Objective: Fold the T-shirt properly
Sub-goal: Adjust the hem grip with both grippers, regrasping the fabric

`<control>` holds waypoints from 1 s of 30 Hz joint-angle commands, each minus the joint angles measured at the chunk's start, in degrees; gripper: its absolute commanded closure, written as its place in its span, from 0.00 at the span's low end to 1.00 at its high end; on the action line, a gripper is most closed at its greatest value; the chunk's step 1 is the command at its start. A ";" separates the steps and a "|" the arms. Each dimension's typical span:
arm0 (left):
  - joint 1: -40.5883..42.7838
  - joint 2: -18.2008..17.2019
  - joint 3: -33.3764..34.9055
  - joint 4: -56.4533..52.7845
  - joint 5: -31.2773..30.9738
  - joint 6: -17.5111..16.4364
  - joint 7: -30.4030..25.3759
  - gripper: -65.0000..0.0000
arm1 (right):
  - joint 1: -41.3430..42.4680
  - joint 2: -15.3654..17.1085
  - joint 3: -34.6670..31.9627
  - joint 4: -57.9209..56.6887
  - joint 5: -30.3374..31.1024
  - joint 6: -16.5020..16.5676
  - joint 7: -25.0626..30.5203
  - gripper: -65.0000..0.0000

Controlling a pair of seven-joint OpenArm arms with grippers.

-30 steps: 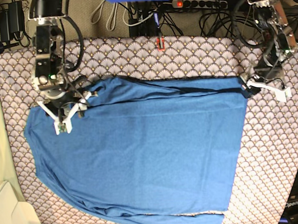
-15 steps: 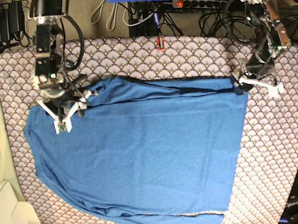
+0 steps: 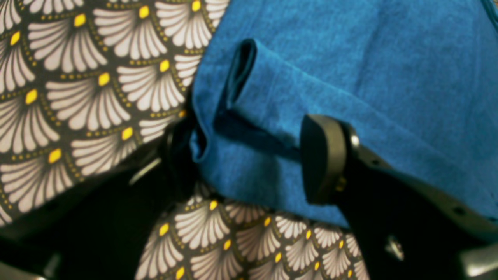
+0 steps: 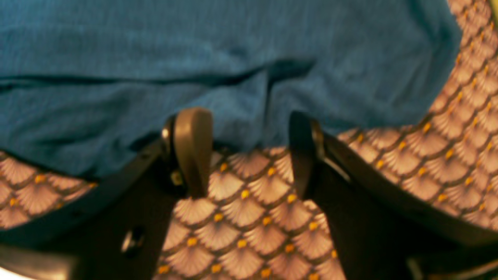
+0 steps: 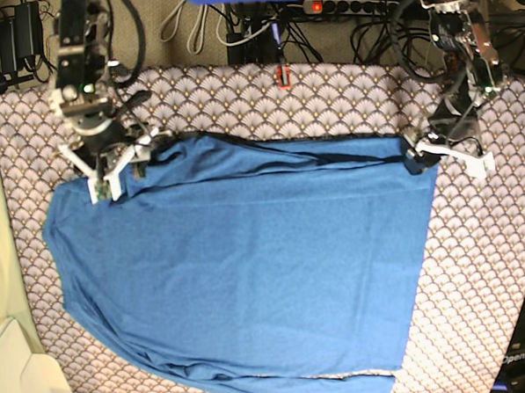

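Straddling the shirt's corner, your left end effector (image 3: pixel 249 155) has its jaws apart around a rolled blue hem, one dark pad (image 3: pixel 323 157) resting on the cloth and the other side tucked behind the fold, not yet pinched shut as far as the wrist view shows. Over on the other side, your right end effector (image 4: pixel 249 151) also stands apart, both rounded pads at the T-shirt's edge with bare patterned cloth between them. That pairing looks like a setup for lifting two corners of one edge together, so the fold comes over evenly. The T-shirt (image 5: pixel 249 268) lies spread flat across the middle of the table (image 5: pixel 345 95), soft medium-blue knit with a fine grain, one long crease running along its far edge and the hem curling into a small tube at your left corner. Under it, the tablecloth (image 5: pixel 486 264) shows pale scallop fans with yellow dots, smooth and taut.
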 commanded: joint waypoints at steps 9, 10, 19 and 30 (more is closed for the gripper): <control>-0.10 -0.63 0.14 0.09 0.47 0.60 2.44 1.00 | -1.53 -1.86 0.01 0.85 0.32 -0.24 1.26 0.49; -0.10 -0.72 0.14 0.09 0.47 0.60 2.44 0.99 | -1.53 -1.86 0.01 0.76 0.32 -0.24 1.26 0.49; -0.10 -1.60 0.14 0.71 0.38 0.60 2.44 0.99 | 1.99 -1.86 0.01 -6.62 0.32 -0.24 1.34 0.49; 0.08 -2.30 -0.21 0.71 0.47 0.60 2.44 0.99 | 4.63 -1.86 0.01 -12.25 0.32 -0.24 1.43 0.49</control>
